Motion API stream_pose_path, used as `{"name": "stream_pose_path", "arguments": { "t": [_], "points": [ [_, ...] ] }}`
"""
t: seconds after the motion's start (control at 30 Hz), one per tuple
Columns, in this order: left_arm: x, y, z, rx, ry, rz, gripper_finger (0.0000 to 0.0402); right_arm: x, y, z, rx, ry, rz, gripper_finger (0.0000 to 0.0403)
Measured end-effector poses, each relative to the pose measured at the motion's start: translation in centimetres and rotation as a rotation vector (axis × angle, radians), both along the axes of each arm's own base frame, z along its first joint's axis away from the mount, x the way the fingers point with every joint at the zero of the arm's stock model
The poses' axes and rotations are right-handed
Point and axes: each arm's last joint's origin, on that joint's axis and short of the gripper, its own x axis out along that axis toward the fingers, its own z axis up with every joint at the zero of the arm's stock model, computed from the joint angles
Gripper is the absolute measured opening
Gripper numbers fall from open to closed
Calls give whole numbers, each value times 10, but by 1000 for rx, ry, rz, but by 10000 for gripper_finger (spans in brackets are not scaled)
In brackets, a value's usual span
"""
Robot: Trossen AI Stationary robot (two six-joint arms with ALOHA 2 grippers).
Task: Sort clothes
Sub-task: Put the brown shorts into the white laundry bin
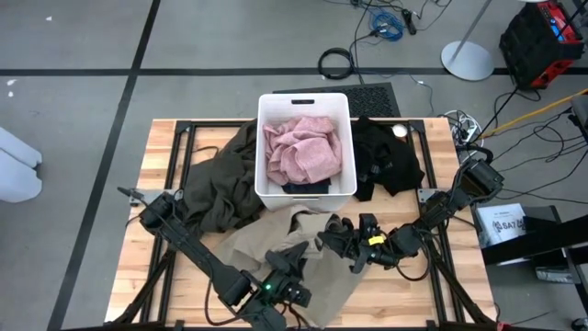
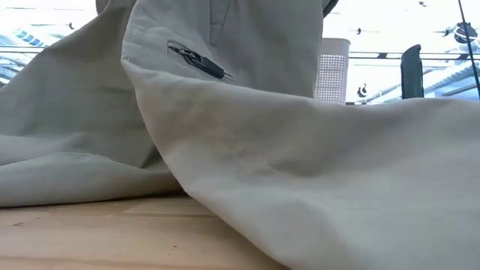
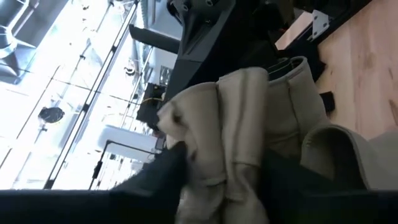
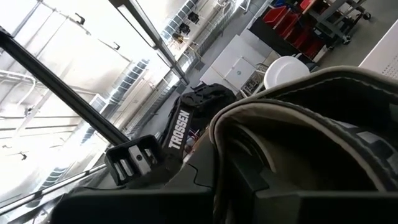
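Khaki garment (image 3: 239,134) between both pincers

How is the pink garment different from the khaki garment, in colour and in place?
The pink garment is pale pink and lies crumpled inside the white bin. The khaki garment is tan and is held up over the table, with the left hand and right hand gripping it. Both are soft fabric.

The khaki tan garment (image 2: 300,150) was matt woven cloth with a metal zipper (image 2: 196,61). The tabletop (image 1: 459,276) was pale, smooth wood. The white bin (image 1: 344,147) was smooth plastic, holding soft, crumpled pink fabric (image 1: 299,147).
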Motion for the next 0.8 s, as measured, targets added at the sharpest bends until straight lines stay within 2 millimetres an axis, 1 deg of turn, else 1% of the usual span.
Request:
{"name": "stream_pose_path", "arguments": {
  "t": [0.1, 0.13, 0.2, 0.3, 0.4, 0.47, 0.57, 0.63, 0.7, 0.8],
  "points": [
    [0, 0, 0, 5, -3, 16, 54, 0, 0, 0, -2, 3, -8, 6],
    [-1, -1, 0, 3, -5, 12, 35, 0, 0, 0, -9, 5, -11, 6],
    [-2, -3, 1, -1, -10, 7, 33, 0, 0, 0, -48, 9, -7, 9],
    [-5, -7, 1, -2, -15, 3, 33, 1, 0, 1, -176, 9, 28, 23],
    [-8, -10, 1, 0, -14, -7, 33, 3, -3, 6, -334, 18, 167, 49],
    [-10, -14, 1, 0, -13, -15, 33, 2, -4, 8, -420, 75, 247, 73],
    [-14, -18, 1, 7, -12, -17, 33, -6, -5, 6, -579, 224, 264, 112],
    [-16, -22, 5, -1, -22, -23, 33, -11, -6, 4, -689, 314, 248, 138],
    [-19, -26, 11, -12, -34, -33, 33, -17, -6, 6, -756, 346, 256, 160],
    [-21, -29, 16, -7, -28, -41, 33, -27, -3, 12, -810, 345, 272, 183]
  ]
}}
